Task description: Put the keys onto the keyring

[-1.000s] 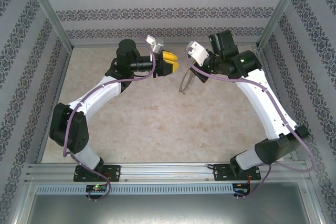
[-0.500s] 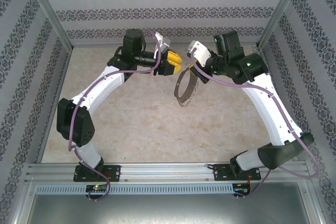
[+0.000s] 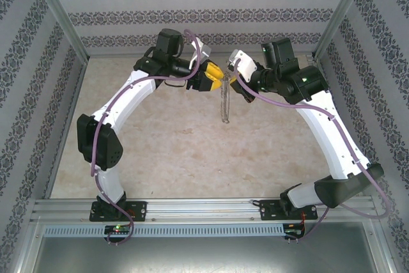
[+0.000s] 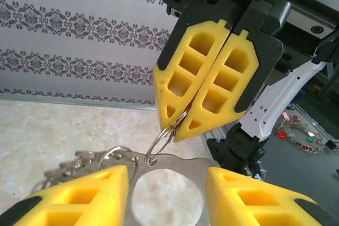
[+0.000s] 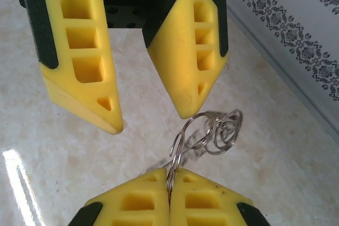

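Nothing readable here as far as I can tell. No lettering, numbers, brand marks or stickers come through clearly enough to make out in any of the three views. The dark bands on the white patterned wall panels [image 3: 192, 16] are just ornament, not writing.
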